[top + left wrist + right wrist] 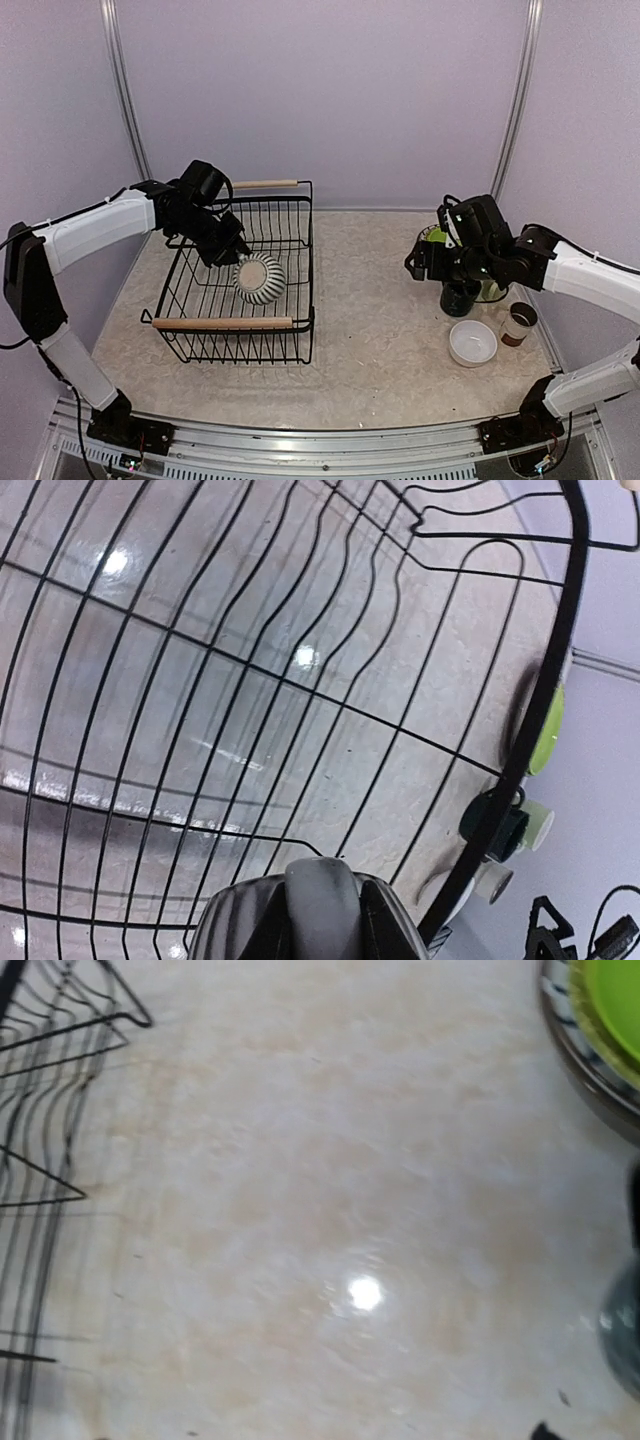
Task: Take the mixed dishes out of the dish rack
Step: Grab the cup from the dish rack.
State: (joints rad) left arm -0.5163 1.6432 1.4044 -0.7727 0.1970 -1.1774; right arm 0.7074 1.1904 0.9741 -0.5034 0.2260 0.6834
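Marbled beige table [370, 345], lilac walls. Inside the dish rack [222, 323] at left, the left gripper [232, 256] clasps the striped bowl [260, 278]. The right gripper [418, 264] hovers near the dark teal mug [460, 297] — it is parted.

Dish rack [222, 323] on counter [370, 330], 9 o'clock side. One bowl [260, 277] inside rack, toward its 3 o'clock wall. Other dishes grouped at counter's 3 o'clock: stacked plates [432, 236] rearmost, mug [460, 298] at their 5 o'clock, bowl [472, 342] at that mug's 6 o'clock, cup [518, 323] at bowl's 2 o'clock.
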